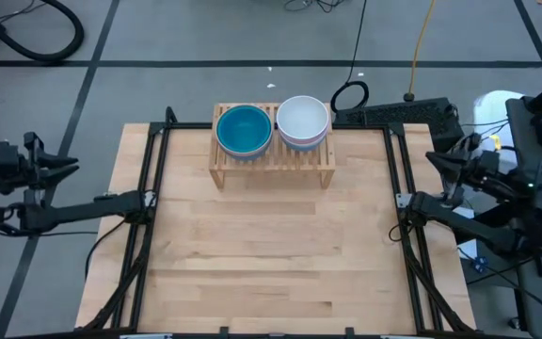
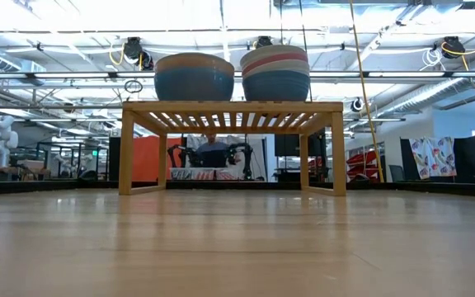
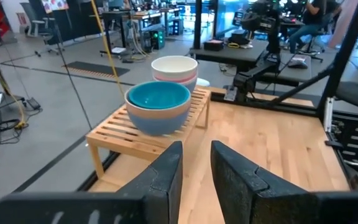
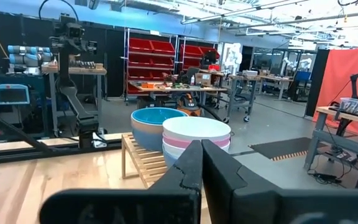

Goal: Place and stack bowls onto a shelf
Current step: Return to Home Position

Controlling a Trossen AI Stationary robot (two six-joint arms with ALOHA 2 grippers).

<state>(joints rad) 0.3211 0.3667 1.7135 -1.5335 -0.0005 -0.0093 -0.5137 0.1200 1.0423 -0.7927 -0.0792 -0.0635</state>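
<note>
Bowls [image 1: 244, 129] sit in two stacks on the shelf [image 1: 271, 166] at the far edge of the table [image 1: 271, 264]. Stacking looks finished, and homing is in hand. Left gripper [image 3: 196, 149], fingers slightly apart, and right gripper [image 4: 201, 149], fingers seemingly together, hang off the table's sides; only parking is left.

One shelf [image 1: 271, 166], two bowl stacks [image 1: 244, 129] [image 1: 303, 121] — teal-topped, white-topped — two claws [image 1: 67, 167] [image 1: 436, 158]

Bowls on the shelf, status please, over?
Left end effector open, right end effector shut, both empty. Bowls in two stacks on shelf. Nothing in way.
</note>
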